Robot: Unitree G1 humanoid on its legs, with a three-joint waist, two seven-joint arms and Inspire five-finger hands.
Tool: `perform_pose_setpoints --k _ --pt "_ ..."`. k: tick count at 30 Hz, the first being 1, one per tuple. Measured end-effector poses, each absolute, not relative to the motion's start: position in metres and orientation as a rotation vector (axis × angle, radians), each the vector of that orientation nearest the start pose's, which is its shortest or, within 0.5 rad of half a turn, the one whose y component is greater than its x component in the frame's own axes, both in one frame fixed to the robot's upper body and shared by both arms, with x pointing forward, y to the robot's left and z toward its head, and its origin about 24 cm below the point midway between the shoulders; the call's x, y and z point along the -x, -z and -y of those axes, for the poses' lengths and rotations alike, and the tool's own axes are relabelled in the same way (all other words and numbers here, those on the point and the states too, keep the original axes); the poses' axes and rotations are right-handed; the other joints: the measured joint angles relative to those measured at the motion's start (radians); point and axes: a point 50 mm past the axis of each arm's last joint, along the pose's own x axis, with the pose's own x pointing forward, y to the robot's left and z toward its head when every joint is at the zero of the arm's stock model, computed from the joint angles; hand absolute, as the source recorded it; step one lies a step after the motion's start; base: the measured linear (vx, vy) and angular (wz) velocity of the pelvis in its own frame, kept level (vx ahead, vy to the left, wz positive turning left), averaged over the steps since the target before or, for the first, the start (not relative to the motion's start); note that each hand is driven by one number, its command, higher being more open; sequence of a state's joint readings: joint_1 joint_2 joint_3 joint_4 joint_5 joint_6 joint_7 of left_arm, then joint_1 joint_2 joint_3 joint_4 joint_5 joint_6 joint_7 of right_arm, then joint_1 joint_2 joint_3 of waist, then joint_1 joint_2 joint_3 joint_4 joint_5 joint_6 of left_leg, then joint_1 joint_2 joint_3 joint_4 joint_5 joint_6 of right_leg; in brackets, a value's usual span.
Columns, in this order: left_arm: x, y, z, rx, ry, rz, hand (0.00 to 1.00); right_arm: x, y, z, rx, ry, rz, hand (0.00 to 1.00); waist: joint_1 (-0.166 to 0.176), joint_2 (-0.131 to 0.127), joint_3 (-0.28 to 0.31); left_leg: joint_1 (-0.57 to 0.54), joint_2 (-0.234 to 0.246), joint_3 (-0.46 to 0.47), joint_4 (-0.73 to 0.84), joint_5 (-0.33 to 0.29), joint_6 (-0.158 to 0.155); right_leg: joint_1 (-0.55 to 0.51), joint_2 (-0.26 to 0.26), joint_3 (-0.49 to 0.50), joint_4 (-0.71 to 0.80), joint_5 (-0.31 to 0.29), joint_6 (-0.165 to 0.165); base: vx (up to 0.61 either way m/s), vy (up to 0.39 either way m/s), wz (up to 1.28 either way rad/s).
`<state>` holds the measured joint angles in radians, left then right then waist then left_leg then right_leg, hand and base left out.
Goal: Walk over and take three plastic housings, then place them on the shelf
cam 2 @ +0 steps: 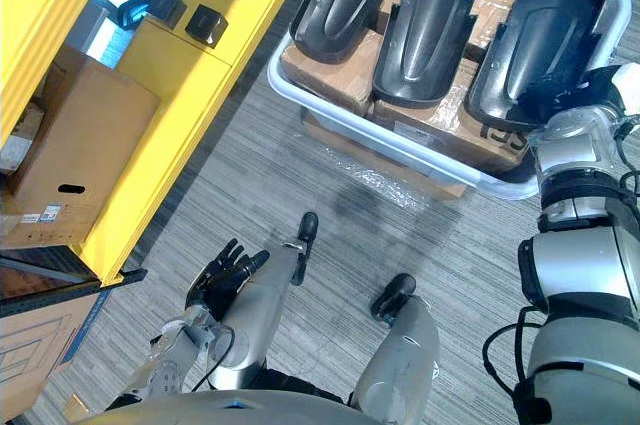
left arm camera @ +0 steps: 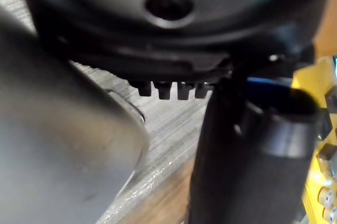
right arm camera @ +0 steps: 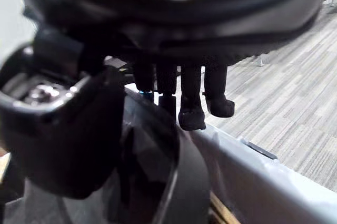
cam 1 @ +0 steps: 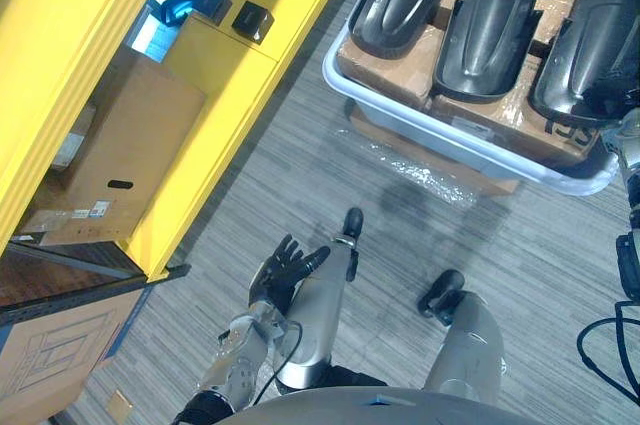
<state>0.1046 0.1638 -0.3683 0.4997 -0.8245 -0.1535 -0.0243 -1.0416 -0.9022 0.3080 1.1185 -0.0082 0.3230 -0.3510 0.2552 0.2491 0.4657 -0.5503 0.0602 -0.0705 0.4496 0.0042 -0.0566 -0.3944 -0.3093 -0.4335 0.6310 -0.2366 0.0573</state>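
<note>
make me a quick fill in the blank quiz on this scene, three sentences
1. The grey tub holds ___ black housings.
2. The right hand is at the housing farthest to the robot's ___.
3. The left hand, low beside the ___ shelf, is open.
Missing words: three; right; yellow.

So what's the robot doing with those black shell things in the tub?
Three black housings lie in a grey bin. The robot's right hand is closed on the edge of the rightmost housing, nothing lifted yet. Its left hand hangs open; the yellow shelf is at its left.
</note>
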Motion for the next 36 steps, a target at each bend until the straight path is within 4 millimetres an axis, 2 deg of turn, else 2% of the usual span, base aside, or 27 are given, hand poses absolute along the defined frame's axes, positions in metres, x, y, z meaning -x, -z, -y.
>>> perform_pose_setpoints --k 6,10,11,16,20,24,27,29,32,36 --pt "-0.180 0.084 -0.137 0.573 -0.014 -0.525 1.00 -0.347 -0.230 0.380 0.903 0.900 -0.148 0.00 -0.010 -0.010 0.007 0.009 0.004 0.001 0.000 0.000 0.000 0.011 0.005 0.000 -0.006 0.002 -0.001 0.00 0.006 -0.01" --pt "-0.178 0.074 -0.143 0.603 -0.050 -0.471 1.00 -0.352 -0.241 0.366 0.969 0.882 -0.037 0.00 -0.018 -0.042 0.029 0.053 0.014 0.008 -0.019 -0.001 -0.004 0.051 0.017 0.001 -0.027 0.002 -0.002 0.02 -0.009 -0.05" --pt "-0.180 0.068 -0.145 0.613 -0.054 -0.439 1.00 -0.353 -0.246 0.360 0.984 0.885 0.017 0.00 -0.022 -0.057 0.039 0.074 0.016 0.009 -0.033 0.001 -0.006 0.070 0.022 -0.001 -0.039 0.002 -0.002 0.00 0.000 0.00" --pt "-0.192 0.039 -0.154 0.649 -0.053 -0.290 1.00 -0.356 -0.253 0.340 0.938 0.878 0.164 0.00 -0.045 -0.096 0.064 0.157 0.018 0.010 -0.112 0.020 -0.015 0.141 0.032 -0.014 -0.089 0.005 0.002 0.05 -0.017 0.04" --pt "-0.199 0.015 -0.163 0.668 -0.040 -0.166 1.00 -0.357 -0.243 0.327 0.859 0.861 0.207 0.00 -0.059 -0.128 0.072 0.239 0.017 0.013 -0.180 0.040 -0.021 0.211 0.034 -0.029 -0.119 0.006 0.002 0.08 -0.025 0.07" --pt "-0.201 -0.012 -0.163 0.732 0.006 -0.050 1.00 -0.353 -0.213 0.301 0.797 0.805 0.260 0.00 -0.081 -0.167 0.067 0.348 0.017 0.024 -0.232 0.041 -0.023 0.323 0.042 -0.053 -0.177 0.015 0.015 0.11 -0.028 0.02" --pt "-0.206 -0.022 -0.161 0.810 0.030 -0.029 1.00 -0.351 -0.199 0.287 0.780 0.776 0.286 0.00 -0.093 -0.196 0.051 0.380 0.019 0.035 -0.262 0.041 -0.023 0.356 0.052 -0.054 -0.222 0.023 0.024 0.07 -0.001 -0.06" --pt "-0.217 -0.026 -0.152 0.930 0.087 -0.072 1.00 -0.349 -0.180 0.271 0.745 0.742 0.288 0.00 -0.100 -0.227 0.032 0.421 0.020 0.053 -0.288 0.042 -0.021 0.397 0.061 -0.049 -0.270 0.045 0.037 0.10 0.023 -0.18" --pt "-0.226 -0.030 -0.137 0.975 0.169 -0.113 1.00 -0.348 -0.165 0.251 0.698 0.690 0.296 0.00 -0.116 -0.251 -0.014 0.440 0.020 0.071 -0.308 0.043 -0.019 0.429 0.074 -0.045 -0.339 0.075 0.047 0.07 0.034 -0.12" --pt "-0.241 -0.043 -0.114 0.971 0.278 -0.114 1.00 -0.337 -0.162 0.219 0.638 0.597 0.422 0.00 -0.128 -0.255 -0.086 0.482 0.020 0.114 -0.358 0.048 -0.011 0.461 0.089 -0.017 -0.431 0.123 0.058 0.06 0.032 -0.27"
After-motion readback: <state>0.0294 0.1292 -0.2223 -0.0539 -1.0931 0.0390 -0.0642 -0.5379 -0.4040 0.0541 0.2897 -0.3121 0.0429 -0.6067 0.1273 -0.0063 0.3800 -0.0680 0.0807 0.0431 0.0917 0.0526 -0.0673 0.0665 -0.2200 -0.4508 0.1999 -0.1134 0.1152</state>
